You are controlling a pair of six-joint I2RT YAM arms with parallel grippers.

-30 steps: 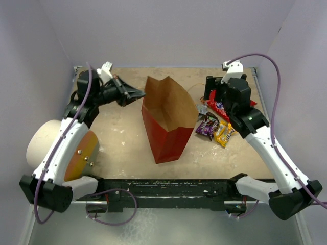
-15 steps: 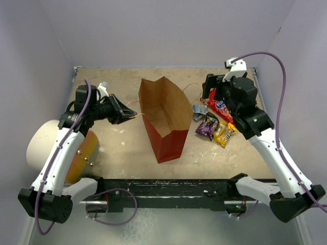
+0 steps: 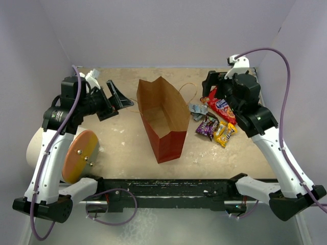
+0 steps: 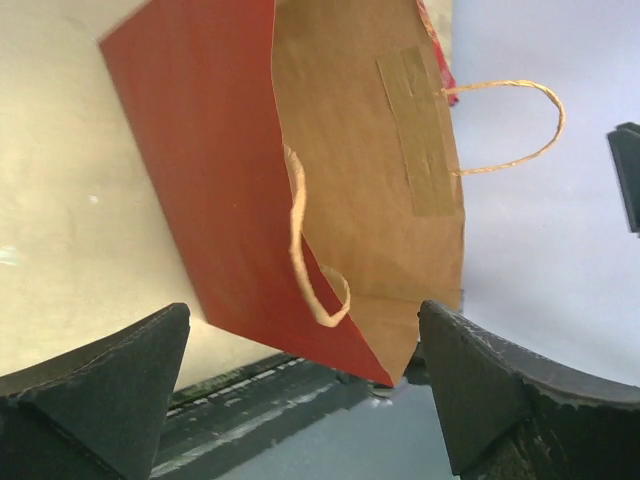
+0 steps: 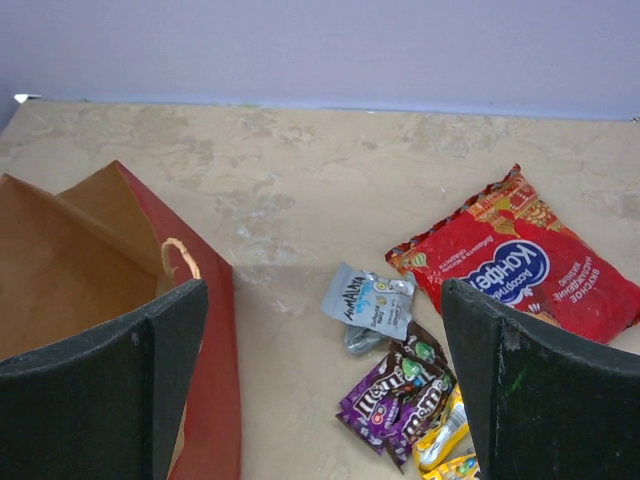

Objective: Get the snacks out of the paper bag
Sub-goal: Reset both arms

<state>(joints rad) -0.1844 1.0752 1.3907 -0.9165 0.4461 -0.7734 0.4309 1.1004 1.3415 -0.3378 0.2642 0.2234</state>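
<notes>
Red-and-brown paper bag [image 3: 166,145]; red cookie bag [image 5: 520,270], purple packet [image 5: 400,395], yellow-orange packet [image 5: 440,440]

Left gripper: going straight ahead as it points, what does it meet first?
Probably the paper bag, its red side near the string handle; the gap to the left gripper is hard to judge.

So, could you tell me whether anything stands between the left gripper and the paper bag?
Nothing visible does. The left gripper is open, just left of the paper bag, with only bare table between them. The bag's near string handle hangs over its red face on that side.
</notes>
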